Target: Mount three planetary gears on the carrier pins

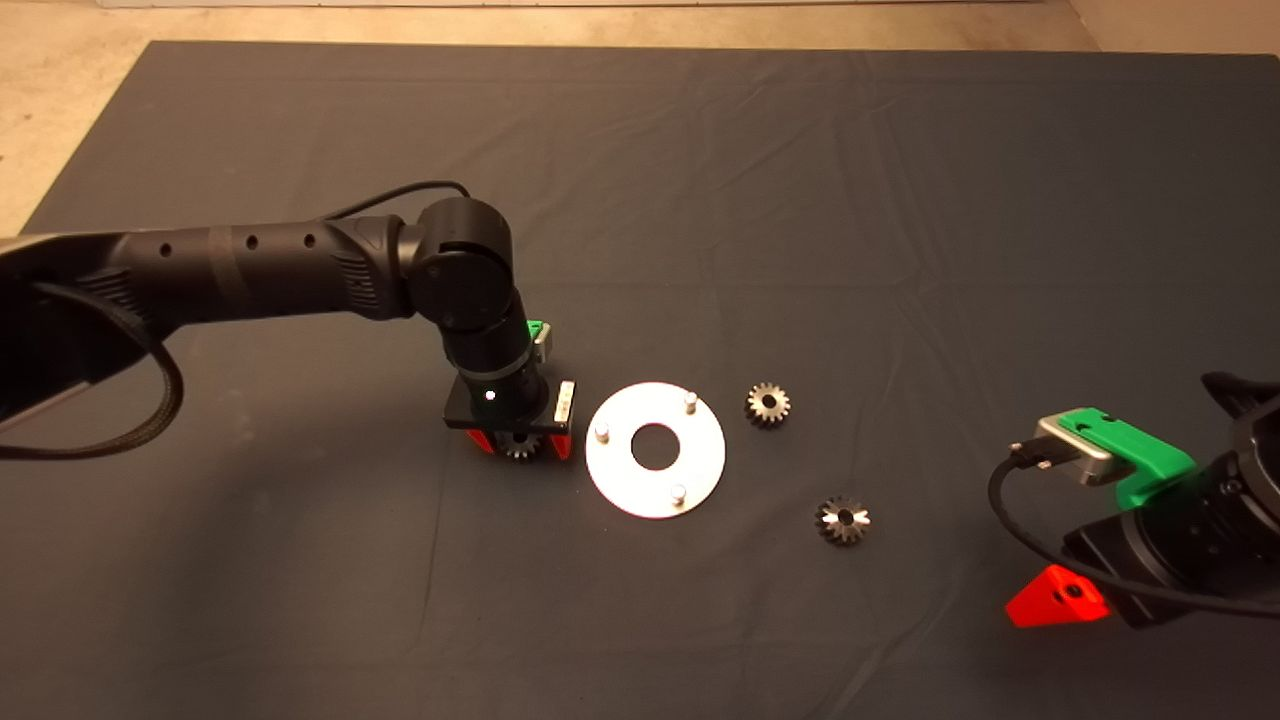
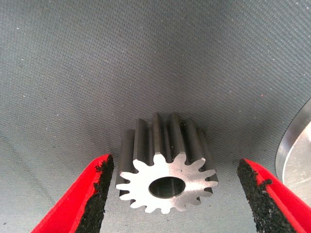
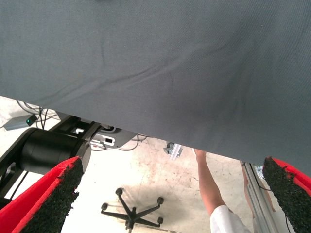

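A flat round silver plate [image 1: 655,450] with a central hole lies mid-mat; its three carrier pins [image 1: 601,432] [image 1: 689,401] [image 1: 678,492] stand bare. My left gripper [image 1: 520,446] is down on the mat just left of the plate, open, with a steel planetary gear [image 2: 167,170] lying between its fingers [image 2: 95,194]; gaps show on both sides. The plate's edge [image 2: 297,155] shows beside it. Two more gears lie on the mat right of the plate, one near [image 1: 768,404], one farther front [image 1: 842,521]. My right gripper [image 3: 170,204] is parked open at the lower right.
The dark mat [image 1: 700,180] covers the table. In the right wrist view, past the mat's edge, there is floor with a person's leg [image 3: 211,187], a chair base [image 3: 131,211] and a black machine base [image 3: 48,150].
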Robot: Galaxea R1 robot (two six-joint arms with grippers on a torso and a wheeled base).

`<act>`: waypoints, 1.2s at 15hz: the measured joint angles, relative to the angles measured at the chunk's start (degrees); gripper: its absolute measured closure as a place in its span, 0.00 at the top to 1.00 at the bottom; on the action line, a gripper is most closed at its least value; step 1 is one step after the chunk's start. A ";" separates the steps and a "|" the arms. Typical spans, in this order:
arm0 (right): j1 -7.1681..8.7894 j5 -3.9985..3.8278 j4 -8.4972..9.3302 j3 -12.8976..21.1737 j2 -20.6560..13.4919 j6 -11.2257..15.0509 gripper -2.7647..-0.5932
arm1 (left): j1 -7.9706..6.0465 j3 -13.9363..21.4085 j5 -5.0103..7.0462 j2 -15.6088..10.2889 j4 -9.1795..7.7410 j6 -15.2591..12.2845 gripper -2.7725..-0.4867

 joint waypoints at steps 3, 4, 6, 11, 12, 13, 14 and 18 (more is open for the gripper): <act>0.02 0.05 -0.01 0.00 0.02 0.00 0.99 | -2.35 0.02 0.06 0.78 0.01 -0.02 0.52; 0.02 0.05 0.00 0.00 0.00 0.00 0.99 | -2.56 0.02 0.08 0.91 0.06 -0.02 0.51; 0.00 -0.04 0.00 0.00 0.00 0.00 0.99 | -2.33 0.02 0.06 0.85 0.03 0.04 0.51; 0.02 -0.01 0.00 0.02 0.02 0.00 0.99 | -2.32 0.02 0.08 0.66 -0.02 0.02 0.51; 0.02 -0.01 0.00 0.02 0.02 0.00 0.99 | -2.31 0.02 0.09 0.66 0.01 0.02 0.51; 0.00 -0.01 0.00 0.00 0.00 0.00 0.99 | -2.32 0.02 0.17 0.63 -0.01 0.02 0.51; 0.02 -0.01 0.00 0.00 0.00 0.00 0.99 | -2.32 0.02 0.30 0.63 -0.02 0.02 0.51; 0.00 -0.01 0.00 0.00 0.00 0.00 0.99 | -2.30 0.00 0.41 0.65 -0.02 0.02 0.51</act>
